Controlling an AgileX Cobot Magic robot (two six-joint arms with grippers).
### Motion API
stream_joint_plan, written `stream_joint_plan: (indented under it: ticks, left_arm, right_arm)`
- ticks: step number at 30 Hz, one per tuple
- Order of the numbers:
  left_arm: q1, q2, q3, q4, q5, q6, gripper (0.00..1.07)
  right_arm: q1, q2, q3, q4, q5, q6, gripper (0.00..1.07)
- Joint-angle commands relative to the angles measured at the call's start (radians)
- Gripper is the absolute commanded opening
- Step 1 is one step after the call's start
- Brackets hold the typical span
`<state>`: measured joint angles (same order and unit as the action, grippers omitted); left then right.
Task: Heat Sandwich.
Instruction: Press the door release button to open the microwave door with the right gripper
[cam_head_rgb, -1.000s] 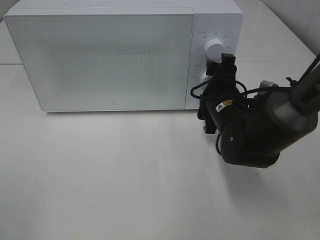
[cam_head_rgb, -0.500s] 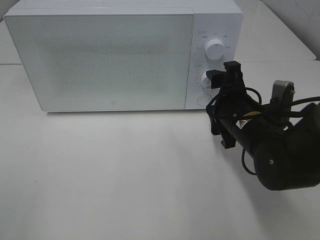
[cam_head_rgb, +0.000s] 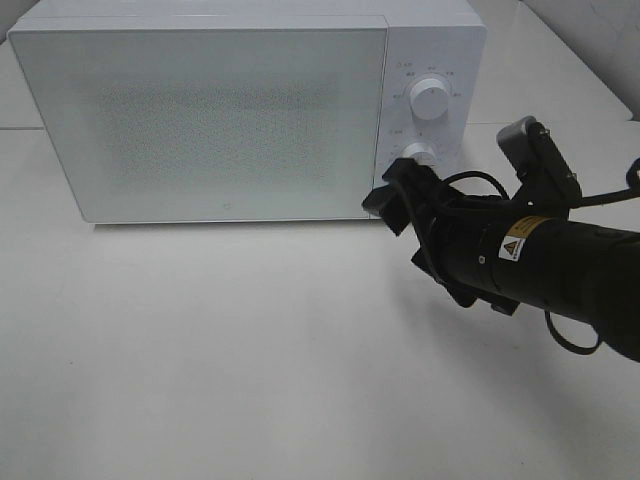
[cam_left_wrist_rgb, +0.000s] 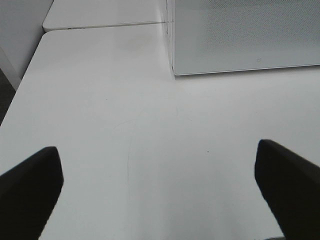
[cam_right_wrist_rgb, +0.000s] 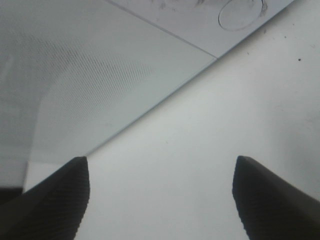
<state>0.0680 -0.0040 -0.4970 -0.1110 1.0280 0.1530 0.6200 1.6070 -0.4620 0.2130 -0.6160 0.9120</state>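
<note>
The sandwich is out of view. The white microwave (cam_head_rgb: 220, 110) stands at the back of the table with its door shut; it also shows in the left wrist view (cam_left_wrist_rgb: 240, 35) and the right wrist view (cam_right_wrist_rgb: 90, 65). My right gripper (cam_head_rgb: 393, 197) is open and empty, close in front of the microwave's lower right, where the door meets the control panel. In the right wrist view (cam_right_wrist_rgb: 160, 190) its two dark fingers stand wide apart over the table. My left gripper (cam_left_wrist_rgb: 157, 170) is open and empty over bare table, left of the microwave.
The control panel has an upper knob (cam_head_rgb: 428, 100), a lower knob (cam_head_rgb: 420, 155) and a round button (cam_right_wrist_rgb: 240, 11). The right arm's black body (cam_head_rgb: 540, 265) lies low across the table's right side. A white table (cam_head_rgb: 200, 350) stretches in front.
My right gripper has come off the lower knob and moved left to the microwave's bottom edge. The arm has swung toward the front at the same height.
</note>
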Motion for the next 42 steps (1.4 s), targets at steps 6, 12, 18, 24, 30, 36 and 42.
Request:
stream_joint_plan:
  ticks: [6, 12, 18, 24, 30, 36, 42]
  left_arm:
    - [0.001, -0.028, 0.003, -0.003, 0.003, -0.002, 1.04]
    - [0.001, -0.028, 0.003, -0.003, 0.003, -0.002, 1.04]
    - [0.001, -0.028, 0.003, -0.003, 0.003, -0.002, 1.04]
    - [0.001, -0.028, 0.003, -0.003, 0.003, -0.002, 1.04]
    - [0.001, -0.028, 0.003, -0.003, 0.003, -0.002, 1.04]
    - [0.001, -0.028, 0.003, -0.003, 0.003, -0.002, 1.04]
    - [0.001, -0.028, 0.003, -0.003, 0.003, -0.002, 1.04]
  right_arm:
    - [-0.005, -0.137, -0.08, -0.052, 0.47, -0.404, 0.76]
    - [-0.005, -0.212, -0.212, -0.052, 0.949, -0.758, 0.76]
    - [-0.004, -0.286, -0.291, -0.052, 1.322, -0.983, 0.76]
    - [-0.003, -0.42, -0.328, -0.051, 1.617, -1.0, 0.76]
    - [-0.003, -0.6, -0.328, -0.051, 1.754, -1.0, 0.76]
    - [-0.003, -0.844, -0.327, -0.05, 1.807, -1.0, 0.76]
    - [-0.012, -1.054, -0.327, -0.052, 1.814, -0.999, 0.76]
